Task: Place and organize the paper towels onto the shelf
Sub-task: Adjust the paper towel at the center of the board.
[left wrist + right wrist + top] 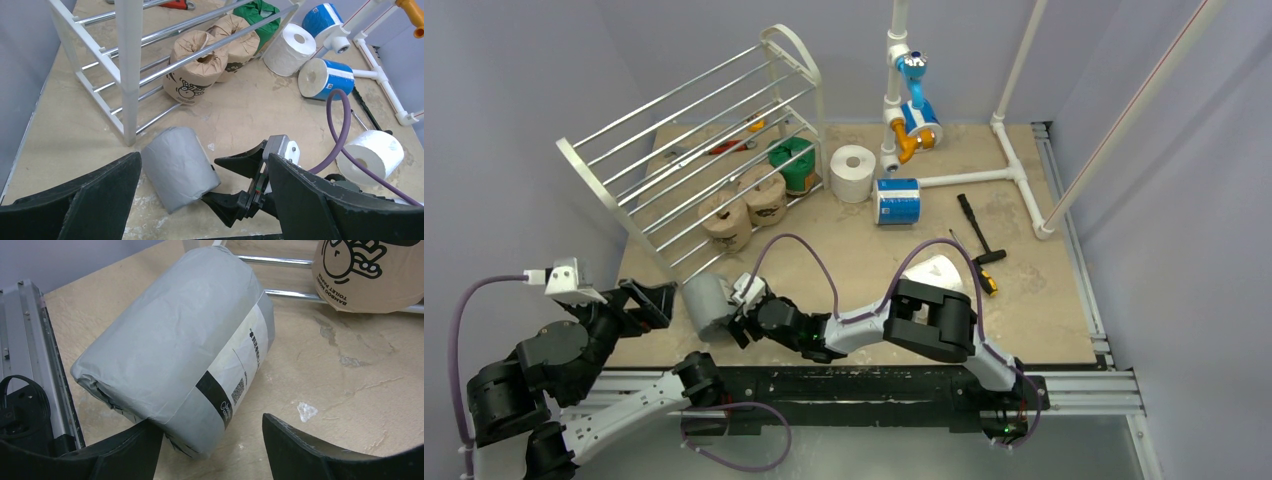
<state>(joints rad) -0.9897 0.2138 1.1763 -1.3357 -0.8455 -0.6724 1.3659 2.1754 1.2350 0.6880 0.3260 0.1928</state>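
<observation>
The grey paper-wrapped cylindrical roll [707, 303] appears to lie on its side on the beige table [1024, 300]. It is directly ahead of the right claw [736, 315], and its long axis slants away from that claw, towards the rods. Its folded near end is between the right claw's fingers, which stand apart. One finger is against the wrapper and the other is clear of it, so I judge the roll is not yet gripped.

The left claw [652, 300] hangs just beyond the roll's far side, spread wide and empty, so the right arm is better placed.

Just past the roll is the near arched end frame of the white shelf with silver rods [589, 165], and a lift must clear it. Further ahead, two tan printed rolls [729, 220] already sit on the low rods. The green, white and blue-white rolls lie further away.
</observation>
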